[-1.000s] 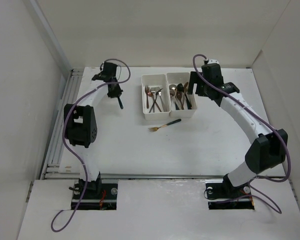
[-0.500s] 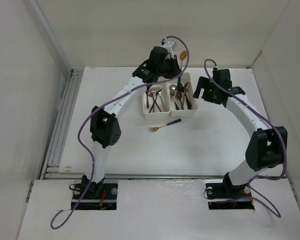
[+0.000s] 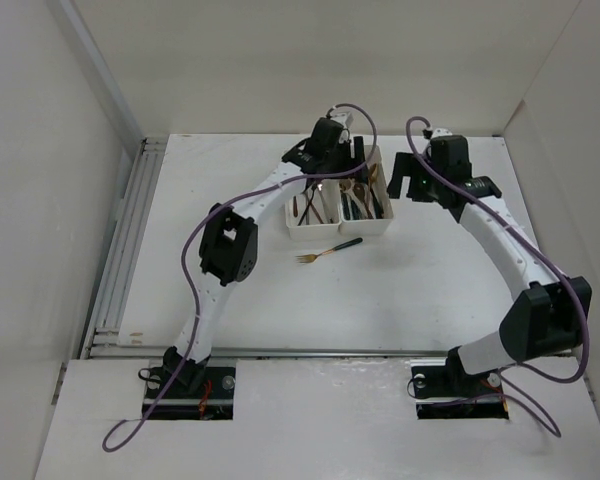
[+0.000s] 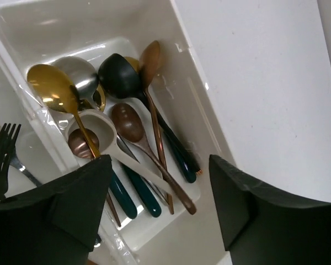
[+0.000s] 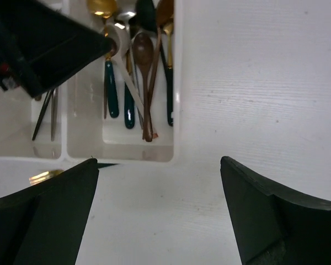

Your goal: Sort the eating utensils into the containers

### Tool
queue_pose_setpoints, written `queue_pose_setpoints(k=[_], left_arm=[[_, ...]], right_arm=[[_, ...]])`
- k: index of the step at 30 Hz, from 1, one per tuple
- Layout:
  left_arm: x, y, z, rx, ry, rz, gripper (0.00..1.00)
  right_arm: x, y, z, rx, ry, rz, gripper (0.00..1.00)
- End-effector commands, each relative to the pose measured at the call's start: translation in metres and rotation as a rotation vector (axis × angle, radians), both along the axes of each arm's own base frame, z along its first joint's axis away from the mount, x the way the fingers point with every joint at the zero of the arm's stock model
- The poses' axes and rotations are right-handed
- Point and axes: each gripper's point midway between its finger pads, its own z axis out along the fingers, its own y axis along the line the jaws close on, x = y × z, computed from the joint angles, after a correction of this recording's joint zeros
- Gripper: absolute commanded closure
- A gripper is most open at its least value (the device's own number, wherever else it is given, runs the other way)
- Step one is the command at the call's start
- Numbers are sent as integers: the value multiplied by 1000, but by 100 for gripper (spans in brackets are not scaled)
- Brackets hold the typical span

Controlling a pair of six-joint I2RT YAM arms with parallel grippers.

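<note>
While one fork point(image 3: 328, 250) lies loose on the table point(image 3: 430, 270), just in front of the bins, the sort looks close to done but not complete.

- Fork bin point(image 3: 310, 233): left of the pair, with forks inside.
- Left gripper point(image 4: 159, 160): over the spoon bin point(image 4: 193, 83), jaws spread wide and holding nothing. A gold spoon point(image 4: 49, 83) runs its handle toward one finger; contact cannot be told.
- Risk: a finger snags a handle on lifting out and drags spoons point(image 4: 132, 124) over the wall or shifts the light bins.
- Loose fork: slim and flat on the table. Likely to skid or slip in a pinch.
- Right gripper point(image 5: 159, 163): just right of the spoon bin, jaws wide apart, empty.
- Risk: both grippers sit near each other, so a reach for the fork could make them collide.
- Writing, brands, labels: none legible.
</note>
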Motion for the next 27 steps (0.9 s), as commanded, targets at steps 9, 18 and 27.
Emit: queue_pose_setpoints(k=[9, 18, 27], left_arm=[[25, 129, 216, -60, -396, 181, 30], [10, 323, 197, 66, -296, 508, 30], [-26, 385, 173, 62, -215, 593, 30]], right_arm=[[-86, 136, -17, -299, -82, 794, 4], [-139, 200, -110, -472, 77, 1021, 5], [-106, 216, -135, -561, 39, 1002, 5]])
